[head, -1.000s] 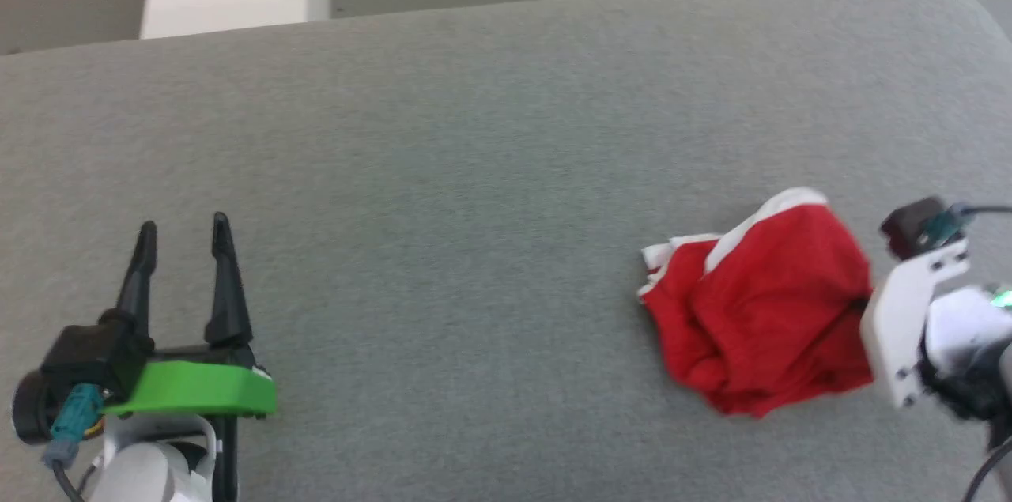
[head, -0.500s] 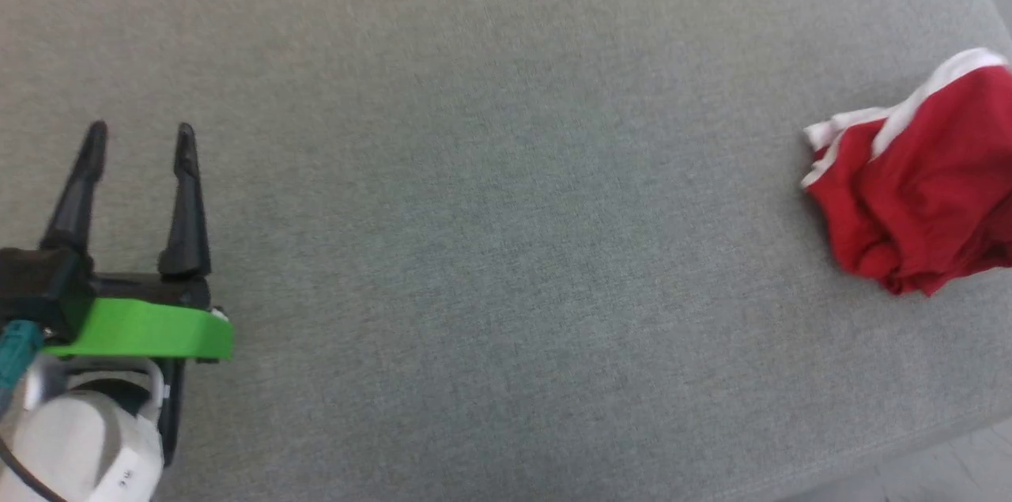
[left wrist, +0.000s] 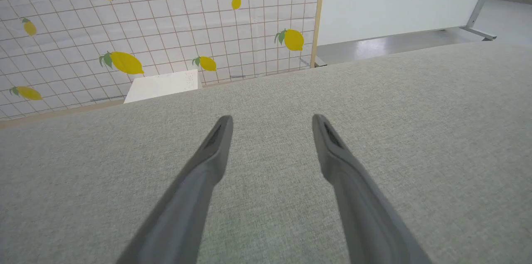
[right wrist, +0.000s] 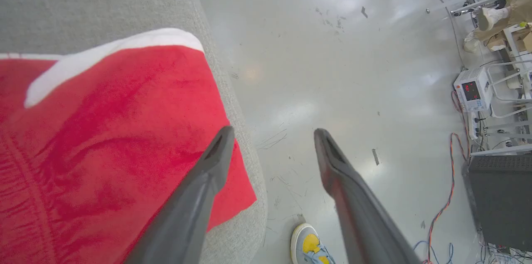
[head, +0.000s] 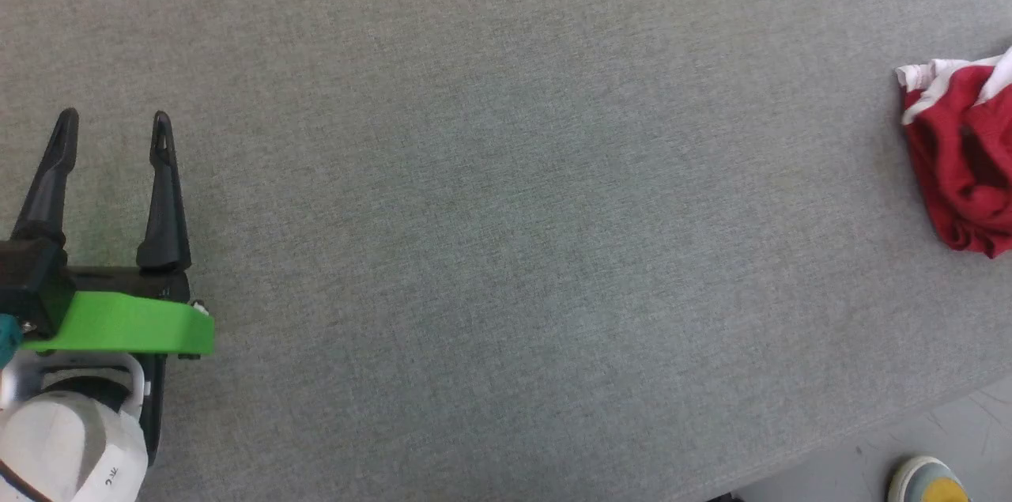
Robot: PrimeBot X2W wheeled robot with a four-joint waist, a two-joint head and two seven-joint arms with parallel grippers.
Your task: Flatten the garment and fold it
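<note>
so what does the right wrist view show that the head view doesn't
Right wrist view: the right tool, open, at the cushion's edge, with glossy floor, cables and a meter with red digits. Head view: the left tool, open, over bare cushion. Both: the red garment, crumpled, the grey cushion and a yellow-toed shoe.

Head view down onto grey cushion (head: 506,209); 2 wrist views close above it

Grey cushion (head: 506,170) across the centre; lemon-print wall (left wrist: 145,27) upper left; glossy floor (right wrist: 332,48), cables (right wrist: 451,181) lower right.
</note>
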